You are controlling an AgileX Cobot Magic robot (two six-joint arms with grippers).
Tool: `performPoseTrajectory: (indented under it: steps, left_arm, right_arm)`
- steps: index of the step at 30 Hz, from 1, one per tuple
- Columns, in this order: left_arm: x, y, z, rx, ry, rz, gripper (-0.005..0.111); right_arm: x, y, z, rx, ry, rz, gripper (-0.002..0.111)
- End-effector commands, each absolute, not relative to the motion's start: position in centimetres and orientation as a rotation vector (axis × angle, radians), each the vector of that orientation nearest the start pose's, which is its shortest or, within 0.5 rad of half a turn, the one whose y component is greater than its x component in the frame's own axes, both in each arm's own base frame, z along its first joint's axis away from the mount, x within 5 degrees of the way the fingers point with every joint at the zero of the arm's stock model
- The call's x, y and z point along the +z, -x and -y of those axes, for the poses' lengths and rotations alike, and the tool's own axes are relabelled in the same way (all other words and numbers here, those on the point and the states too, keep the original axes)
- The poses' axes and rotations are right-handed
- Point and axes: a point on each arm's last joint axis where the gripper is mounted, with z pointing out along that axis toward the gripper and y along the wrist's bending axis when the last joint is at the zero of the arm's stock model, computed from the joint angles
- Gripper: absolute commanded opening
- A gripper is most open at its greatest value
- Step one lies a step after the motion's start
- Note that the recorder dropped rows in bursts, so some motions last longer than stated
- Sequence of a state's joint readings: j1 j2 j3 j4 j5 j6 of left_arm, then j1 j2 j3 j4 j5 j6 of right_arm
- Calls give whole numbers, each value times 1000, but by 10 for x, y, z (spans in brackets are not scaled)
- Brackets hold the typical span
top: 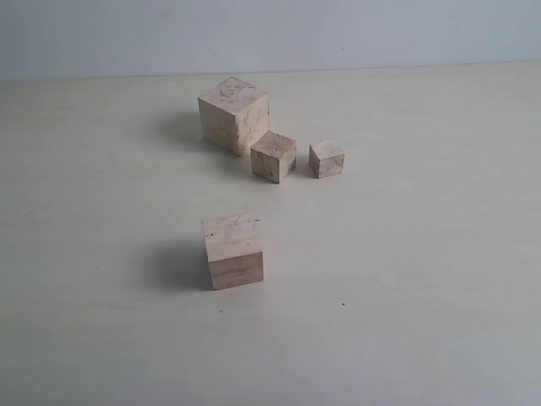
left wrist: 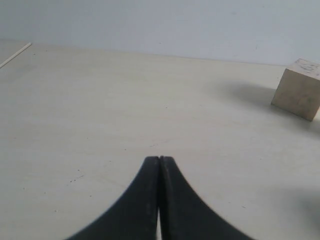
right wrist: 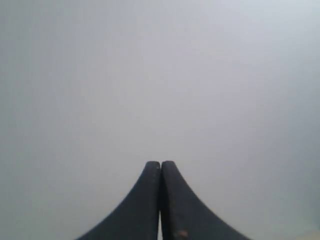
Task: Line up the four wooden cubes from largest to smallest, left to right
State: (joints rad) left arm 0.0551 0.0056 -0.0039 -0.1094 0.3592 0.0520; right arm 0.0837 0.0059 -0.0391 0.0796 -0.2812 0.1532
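Observation:
Four pale wooden cubes stand on the table in the exterior view. The largest cube [top: 234,114], speckled dark on top, is at the back. Touching its front right corner is a smaller cube [top: 274,156], and the smallest cube [top: 326,159] sits just right of that, apart. The second-largest cube [top: 232,250] stands alone nearer the front. Neither arm shows in the exterior view. My left gripper [left wrist: 159,159] is shut and empty, well above the table, with the largest cube [left wrist: 299,90] far off to one side. My right gripper [right wrist: 160,163] is shut and empty, facing a blank grey surface.
The pale table [top: 423,279] ends at a far edge [top: 380,68] against a light wall. A thin pale strip [left wrist: 15,54] lies at the table's side in the left wrist view.

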Motion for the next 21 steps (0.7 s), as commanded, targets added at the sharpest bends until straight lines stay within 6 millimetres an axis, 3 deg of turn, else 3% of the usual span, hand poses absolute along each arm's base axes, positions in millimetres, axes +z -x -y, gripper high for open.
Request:
performPoseTrajectory:
  steps: [1, 4, 7, 13, 17, 21]
  left_arm:
    - [181, -53, 1, -38, 68, -1835, 0]
    - [181, -53, 1, -38, 68, -1835, 0]
    - [181, -53, 1, -38, 68, -1835, 0]
    - [181, -53, 1, -38, 68, -1835, 0]
    - [181, -53, 1, -38, 68, -1835, 0]
    - [181, -53, 1, -38, 68, -1835, 0]
  right_arm:
    - [299, -32, -1, 346, -128, -1019, 0]
    - [338, -30, -2, 349, -126, -1051, 0]
    - [375, -41, -3, 346, -126, -1101, 0]
    - [428, -92, -11, 283, -47, -1209, 0]
    - [443, -141, -34, 336, 49, -1342, 0]
    - [435, -199, -79, 308, 297, -1564, 0]
